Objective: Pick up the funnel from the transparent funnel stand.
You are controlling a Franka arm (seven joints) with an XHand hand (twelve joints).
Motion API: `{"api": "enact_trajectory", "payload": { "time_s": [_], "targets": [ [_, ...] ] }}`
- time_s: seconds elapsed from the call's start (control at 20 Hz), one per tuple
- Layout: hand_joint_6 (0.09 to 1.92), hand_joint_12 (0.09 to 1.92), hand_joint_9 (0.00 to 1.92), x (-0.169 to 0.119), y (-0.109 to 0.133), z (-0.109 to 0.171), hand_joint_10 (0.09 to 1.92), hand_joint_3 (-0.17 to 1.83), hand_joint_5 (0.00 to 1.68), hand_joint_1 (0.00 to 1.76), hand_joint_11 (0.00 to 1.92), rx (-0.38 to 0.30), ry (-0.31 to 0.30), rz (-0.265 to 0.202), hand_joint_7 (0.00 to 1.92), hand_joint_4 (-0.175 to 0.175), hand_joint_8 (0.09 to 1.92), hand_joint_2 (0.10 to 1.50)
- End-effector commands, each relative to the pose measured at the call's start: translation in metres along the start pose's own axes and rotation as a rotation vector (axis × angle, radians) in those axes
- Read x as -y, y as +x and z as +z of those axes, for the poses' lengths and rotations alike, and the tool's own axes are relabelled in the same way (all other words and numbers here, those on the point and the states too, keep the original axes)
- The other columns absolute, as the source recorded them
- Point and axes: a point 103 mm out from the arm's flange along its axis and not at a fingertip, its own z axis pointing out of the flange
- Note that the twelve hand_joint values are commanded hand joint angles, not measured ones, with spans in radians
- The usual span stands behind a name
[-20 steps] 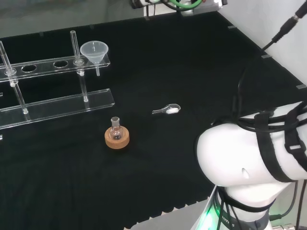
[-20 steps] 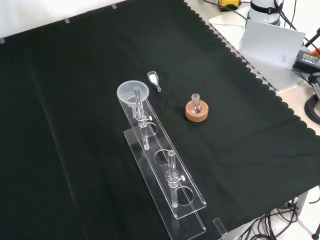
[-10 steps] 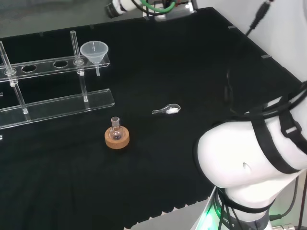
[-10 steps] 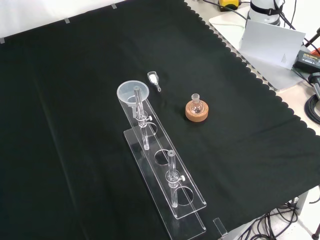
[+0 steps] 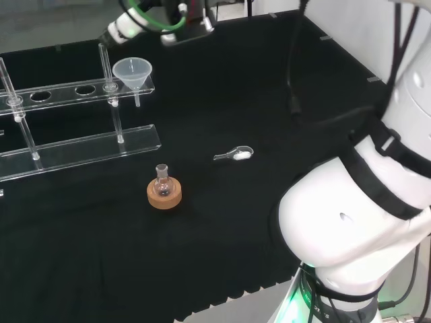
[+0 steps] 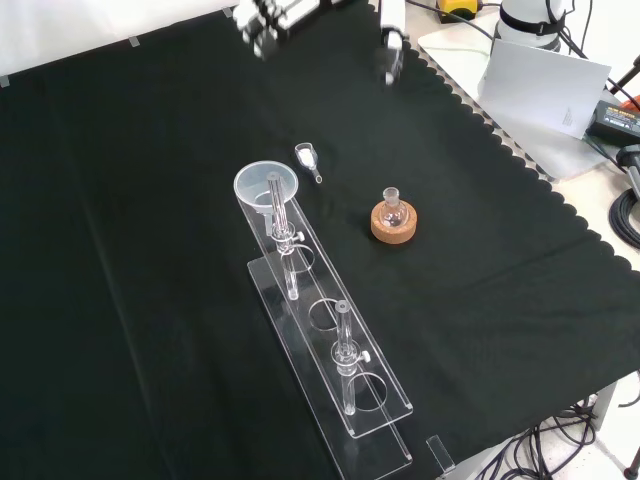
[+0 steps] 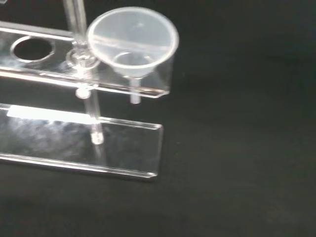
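Nearest in the head view is the arm's own big white link [image 5: 350, 229], strapped with black cables, well to the right of the transparent funnel stand [image 5: 81, 145] and on its near side. Next, on the black cloth [image 5: 269, 81], a cork ring [image 5: 164, 193] stands just in front of the stand's base plate, near its right end, and carries a small clear flask [image 5: 161, 176] upright. A little farther out, a small clear scoop [image 5: 236, 154] with something white in its bowl lies flat to the right of the stand, apart from it. The stand itself is two clear plates joined by upright rods, the upper one pierced with round holes. The funnel [image 5: 133, 70] sits upright in the hole at the right end of that upper plate; in the wrist view the funnel [image 7: 132, 42] has its wide mouth above the plate and its short spout poking through below it, clear of the base plate, with a rod just beside it. Farthest off, beyond the stand's funnel end, the hand [image 6: 262, 15] hangs above the cloth, apart from the funnel. Whether it is open or closed cannot be told; it holds nothing.
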Motion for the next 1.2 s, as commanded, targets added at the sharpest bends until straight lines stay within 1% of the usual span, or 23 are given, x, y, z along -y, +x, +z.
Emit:
{"api": "enact_trajectory", "payload": {
  "time_s": [0.05, 0.2, 0.25, 0.3, 0.45, 0.5, 0.8, 0.95, 1.05, 1.15, 1.2],
  "targets": [
    [0.09, 0.09, 0.00, -0.026, 0.044, 0.007, 0.09, 0.07, 0.00, 0.32, 0.00, -0.027, -0.064, -0.036, 0.00, 0.077, 0.09, 0.61],
    [0.09, 0.09, 0.00, -0.030, 0.040, 0.009, 0.09, 0.07, 0.00, 0.33, 0.00, -0.079, -0.093, -0.014, 0.00, 0.073, 0.09, 0.61],
    [0.09, 0.09, 0.00, -0.032, 0.036, 0.010, 0.09, 0.07, 0.00, 0.33, 0.00, -0.082, -0.097, 0.013, 0.00, 0.072, 0.09, 0.61],
    [0.09, 0.09, 0.00, -0.034, 0.036, 0.012, 0.09, 0.07, 0.00, 0.33, 0.00, -0.088, -0.100, 0.025, 0.00, 0.071, 0.09, 0.61],
    [0.09, 0.09, 0.00, -0.041, 0.030, 0.021, 0.09, 0.07, 0.00, 0.34, 0.00, -0.109, -0.099, 0.039, 0.00, 0.069, 0.09, 0.61],
    [0.09, 0.09, 0.00, -0.044, 0.031, 0.024, 0.09, 0.07, 0.00, 0.34, 0.00, -0.106, -0.092, 0.045, 0.00, 0.068, 0.09, 0.61],
    [0.09, 0.09, 0.00, -0.065, 0.035, 0.043, 0.09, 0.07, 0.00, 0.35, 0.00, -0.087, -0.085, 0.053, 0.00, 0.065, 0.09, 0.62],
    [0.09, 0.09, 0.00, -0.075, 0.037, 0.049, 0.09, 0.07, 0.00, 0.36, 0.00, -0.081, -0.069, 0.057, 0.00, 0.063, 0.09, 0.62],
    [0.09, 0.09, 0.00, -0.080, 0.029, 0.050, 0.09, 0.07, 0.00, 0.36, 0.00, -0.114, -0.050, 0.049, 0.00, 0.062, 0.09, 0.62],
    [0.09, 0.09, 0.00, -0.085, 0.030, 0.051, 0.09, 0.07, 0.00, 0.37, 0.00, -0.132, -0.047, 0.055, 0.00, 0.063, 0.09, 0.62],
    [0.09, 0.09, 0.00, -0.088, 0.028, 0.051, 0.09, 0.07, 0.00, 0.37, 0.00, -0.155, -0.047, 0.057, 0.00, 0.064, 0.09, 0.63]
  ]
}}
